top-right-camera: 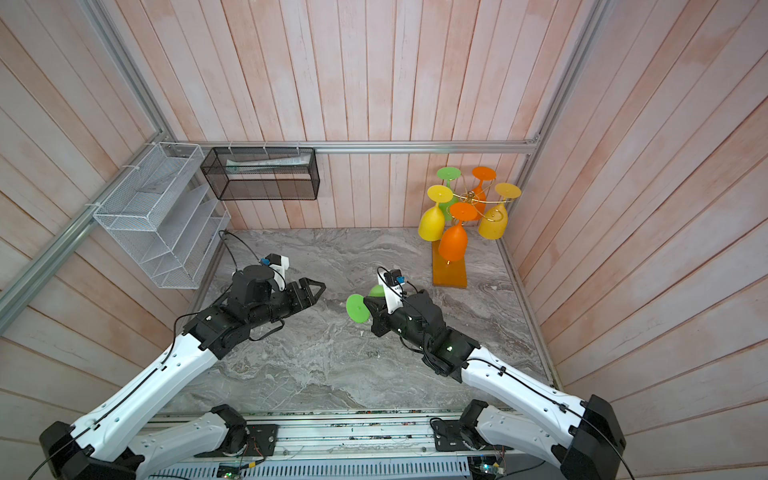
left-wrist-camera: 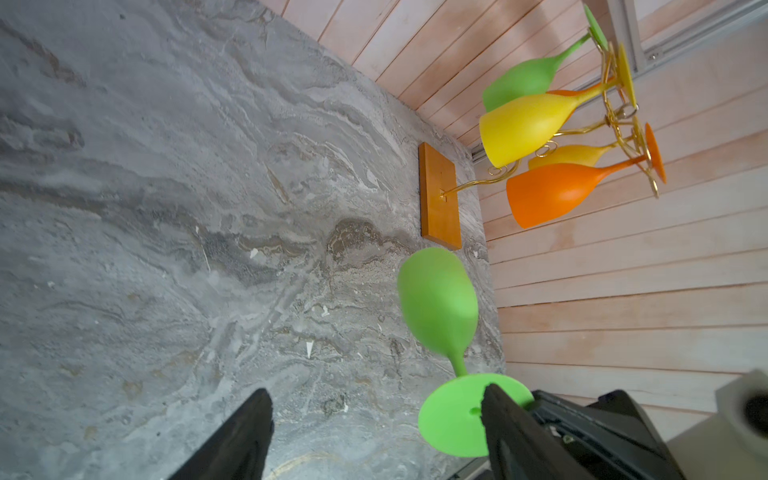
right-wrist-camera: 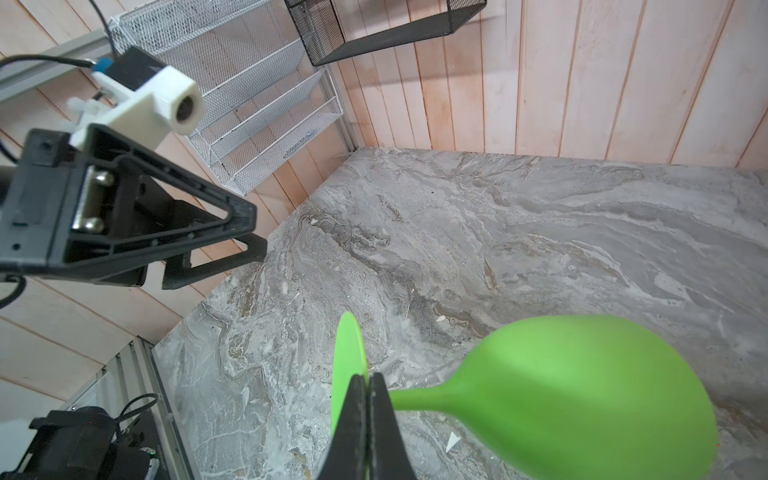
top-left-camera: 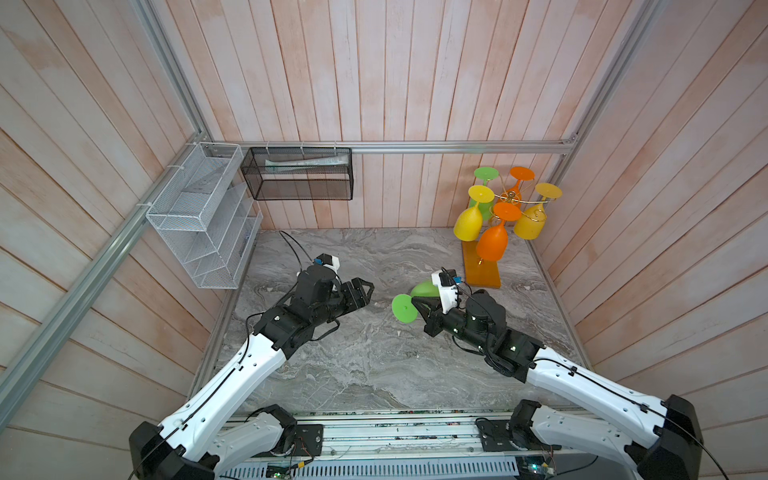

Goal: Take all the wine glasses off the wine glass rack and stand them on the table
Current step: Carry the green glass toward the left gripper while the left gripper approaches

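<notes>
Right gripper (right-wrist-camera: 368, 386) is being held shut on the stem of the green wine glass (right-wrist-camera: 582, 395), carried sideways over the table (top-left-camera: 374, 365), well apart from the wine glass rack (top-left-camera: 482, 272). Left gripper (top-left-camera: 365, 293), jaws apart and empty, is being aimed at its foot; release is best delayed until the glass is being supported.

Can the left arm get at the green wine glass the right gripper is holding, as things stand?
Probably yes. The left gripper stands open, facing the green wine glass across bare table, with nothing between. The right gripper pinches the stem, leaving foot and bowl free.
</notes>
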`<state>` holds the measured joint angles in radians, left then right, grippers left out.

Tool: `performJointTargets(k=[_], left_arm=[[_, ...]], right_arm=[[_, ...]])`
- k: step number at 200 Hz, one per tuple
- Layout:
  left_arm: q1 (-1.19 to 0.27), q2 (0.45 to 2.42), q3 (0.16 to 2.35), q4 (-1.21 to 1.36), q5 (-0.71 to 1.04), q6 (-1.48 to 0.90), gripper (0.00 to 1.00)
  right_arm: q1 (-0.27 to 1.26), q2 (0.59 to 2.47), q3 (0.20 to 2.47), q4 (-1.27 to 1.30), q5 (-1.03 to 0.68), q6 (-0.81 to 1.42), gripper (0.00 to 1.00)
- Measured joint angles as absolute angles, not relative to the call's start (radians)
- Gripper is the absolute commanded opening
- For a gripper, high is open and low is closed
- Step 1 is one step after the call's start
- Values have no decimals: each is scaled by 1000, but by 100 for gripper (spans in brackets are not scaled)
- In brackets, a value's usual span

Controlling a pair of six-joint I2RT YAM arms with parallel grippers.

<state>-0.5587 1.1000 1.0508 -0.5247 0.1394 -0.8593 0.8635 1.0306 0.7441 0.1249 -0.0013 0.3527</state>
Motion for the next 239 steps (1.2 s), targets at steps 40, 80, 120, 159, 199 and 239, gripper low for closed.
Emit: performJointTargets(k=[40, 80, 120, 159, 199, 239], left_arm=[[-552, 1114, 1049, -518, 202, -799, 82], [-552, 980, 939, -383, 205, -519, 77], [-592, 878, 855, -228, 211, -200, 74], [-793, 886, 820, -144, 57, 200, 73], [-835, 947, 778, -7, -105, 535, 67], [-839, 1019, 778, 104, -181, 765, 62]], right_arm=[[863, 1153, 856, 128, -2, 349, 0], [828, 1258, 1015, 68, -53, 494, 0], [725, 1289, 1071, 14, -190, 683, 0], [643, 1289, 1071, 9, -317, 816, 0], [616, 1289, 1071, 31, -384, 864, 0], [601, 1289, 1060, 58, -429, 890, 0]])
